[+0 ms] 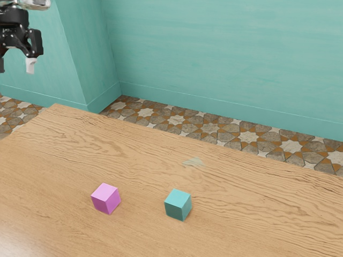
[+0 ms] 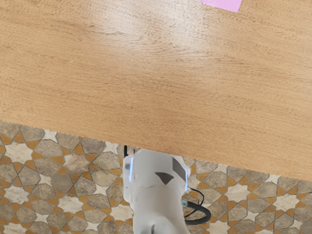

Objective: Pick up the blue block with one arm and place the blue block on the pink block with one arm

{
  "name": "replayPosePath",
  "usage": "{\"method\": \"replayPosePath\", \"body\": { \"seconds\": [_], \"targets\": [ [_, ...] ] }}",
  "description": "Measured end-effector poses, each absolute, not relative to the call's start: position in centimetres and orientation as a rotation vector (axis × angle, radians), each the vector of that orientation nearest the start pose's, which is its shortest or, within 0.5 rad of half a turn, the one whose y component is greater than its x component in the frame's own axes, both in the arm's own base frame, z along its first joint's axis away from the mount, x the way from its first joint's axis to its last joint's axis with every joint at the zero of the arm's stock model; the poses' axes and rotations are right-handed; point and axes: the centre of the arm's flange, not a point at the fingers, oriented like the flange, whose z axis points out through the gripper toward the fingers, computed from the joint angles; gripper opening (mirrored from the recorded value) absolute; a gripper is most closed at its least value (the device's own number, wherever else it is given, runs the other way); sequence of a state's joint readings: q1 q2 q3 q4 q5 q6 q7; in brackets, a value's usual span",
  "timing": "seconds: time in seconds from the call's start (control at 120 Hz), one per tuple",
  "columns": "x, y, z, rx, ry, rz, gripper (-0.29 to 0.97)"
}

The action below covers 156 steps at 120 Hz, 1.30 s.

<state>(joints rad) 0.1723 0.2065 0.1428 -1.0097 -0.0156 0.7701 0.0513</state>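
Pale wood grain runs across the bench [image 1: 241, 203]. In the exterior view my claw [image 1: 16, 63] hangs high at the upper left, fingers spread with nothing between them. The blue block [image 1: 178, 204], more teal to my eye, sits on the bench near the pink block [image 1: 105, 198], on the exterior view's right of it, not touching.

The risk as I judge it: a descent that drifts off line could clip the pink one and shove my target. Both cubes sit skewed, so a claw not squared to the faces may pinch corners and slip.

Over to the wrist view: a corner of the pink block [image 2: 222, 4], patterned floor tiles [image 2: 48, 195] and the arm's white base [image 2: 156, 190]. No writing, brand or label that I can read.
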Motion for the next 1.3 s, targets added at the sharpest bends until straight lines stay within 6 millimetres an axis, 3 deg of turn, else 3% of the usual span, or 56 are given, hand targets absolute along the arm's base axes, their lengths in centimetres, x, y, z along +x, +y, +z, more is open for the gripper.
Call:
{"method": "replayPosePath", "body": {
  "seconds": [0.125, 0.208, 0.233, 0.292, 0.333, 0.408, 0.458, 0.542, 0.575, 0.608, 0.675, 0.708, 0.742, 0.792, 0.958, 1.108, 1.217, 1.3],
  "targets": [
    [51.6, 18.5, 69.7, -3.171, -0.444, 0.348, 0.66],
    [52.7, 19.3, 70.2, -3.189, -0.427, 0.184, 0.66],
    [52.4, 19.1, 71.7, -3.185, -0.413, 0.106, 0.66],
    [49.8, 16.1, 79.2, -3.135, -0.324, -0.198, 0.66],
    [49.1, 12.6, 82.2, -3.110, -0.212, -0.335, 0.66],
    [50.1, 5.4, 83.7, -3.109, 0.027, -0.450, 0.66],
    [51.1, 2.0, 82.8, -3.116, 0.139, -0.444, 0.66],
    [53.7, -0.6, 78.6, -3.158, 0.240, -0.332, 0.66],
    [55.2, -3.0, 74.2, -3.140, 0.310, -0.201, 0.66],
    [56.1, -6.7, 69.9, -3.105, 0.410, -0.095, 0.66],
    [56.2, -13.8, 60.1, -3.020, 0.589, 0.106, 0.66],
    [56.1, -15.7, 56.3, -2.988, 0.634, 0.158, 0.66],
    [56.4, -16.3, 53.7, -2.974, 0.646, 0.177, 0.66],
    [57.2, -15.5, 51.8, -2.973, 0.618, 0.163, 0.66],
    [59.4, -14.8, 49.6, -2.970, 0.562, 0.051, 0.66],
    [59.0, -16.0, 41.6, -2.981, 0.564, 0.058, 0.66],
    [59.8, -16.5, 36.2, -3.019, 0.547, 0.069, 0.66],
    [60.3, -17.7, 34.4, -3.049, 0.528, 0.028, 0.66]
  ]
}}
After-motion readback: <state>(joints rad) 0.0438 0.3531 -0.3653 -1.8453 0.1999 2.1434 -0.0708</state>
